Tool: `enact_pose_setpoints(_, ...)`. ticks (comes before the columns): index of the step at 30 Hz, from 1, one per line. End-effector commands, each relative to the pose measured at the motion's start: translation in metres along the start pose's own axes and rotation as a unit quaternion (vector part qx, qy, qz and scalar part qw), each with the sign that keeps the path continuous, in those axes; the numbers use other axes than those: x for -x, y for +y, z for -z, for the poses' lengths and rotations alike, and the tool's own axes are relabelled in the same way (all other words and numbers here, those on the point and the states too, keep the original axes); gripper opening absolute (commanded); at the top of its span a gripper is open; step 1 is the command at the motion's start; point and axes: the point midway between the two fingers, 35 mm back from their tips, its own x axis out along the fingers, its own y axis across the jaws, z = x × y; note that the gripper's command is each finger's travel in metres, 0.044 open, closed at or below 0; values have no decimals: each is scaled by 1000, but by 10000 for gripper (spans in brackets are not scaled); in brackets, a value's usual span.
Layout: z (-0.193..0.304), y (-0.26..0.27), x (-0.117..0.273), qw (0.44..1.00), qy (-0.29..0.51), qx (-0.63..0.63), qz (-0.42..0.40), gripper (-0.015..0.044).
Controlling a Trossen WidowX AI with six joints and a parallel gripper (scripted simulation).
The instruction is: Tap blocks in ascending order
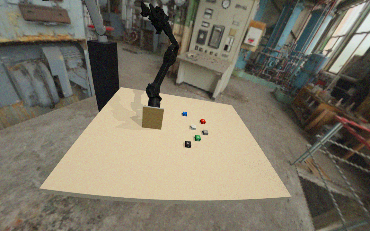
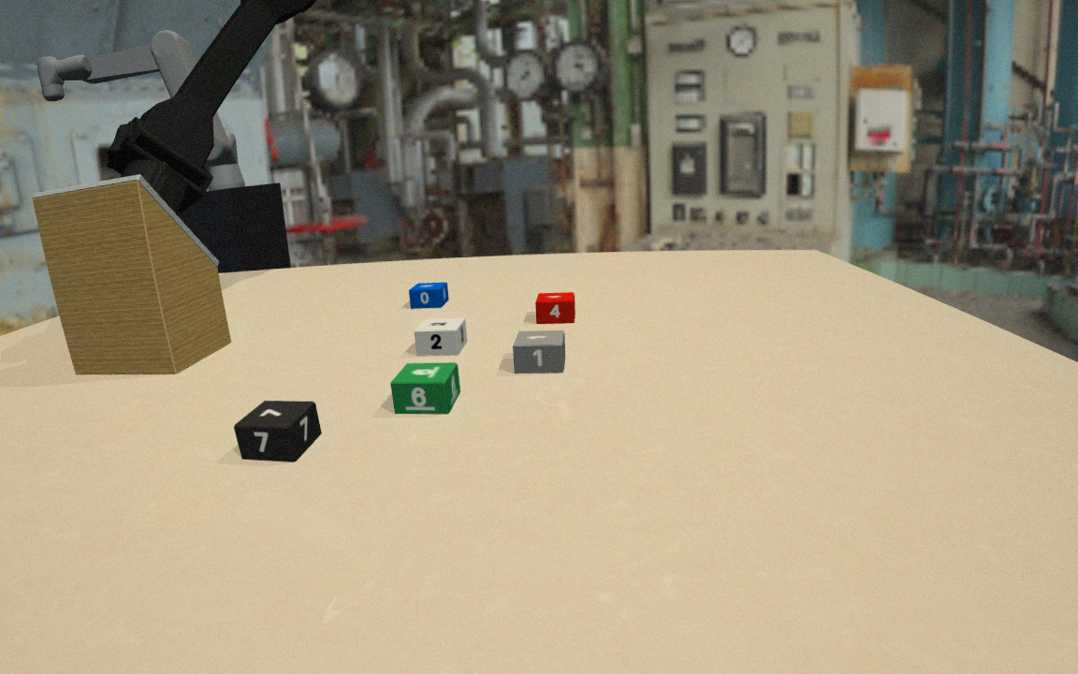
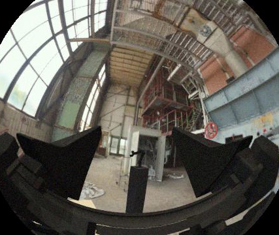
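Observation:
My gripper is open and empty, raised high above the table, far from every block. Six blocks lie apart on the table. A blue block shows 0. A grey block shows 1. A white block shows 2. A red block shows 4. A green block shows 6. A black block shows 7 and is nearest the top and exterior views. The wrist view shows no blocks.
A wooden box with a slanted top stands on the table, left of the blocks and in front of the arm's base. A black pedestal with a grey arm stands behind the table's back left edge.

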Motion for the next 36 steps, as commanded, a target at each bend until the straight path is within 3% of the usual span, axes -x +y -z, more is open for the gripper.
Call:
enact_pose_setpoints(1,1,-2,0,1000,3,-1,5,400)
enact_pose_setpoints(8,60,-68,39,977,98,-56,183,400)
enact_pose_setpoints(14,122,-122,113,926,170,-99,322,400)
enact_pose_setpoints(19,167,-141,199,862,223,-136,435,400)
enact_pose_setpoints(27,213,-115,345,733,286,-190,587,400)
enact_pose_setpoints(36,232,-19,482,570,320,-246,715,400)
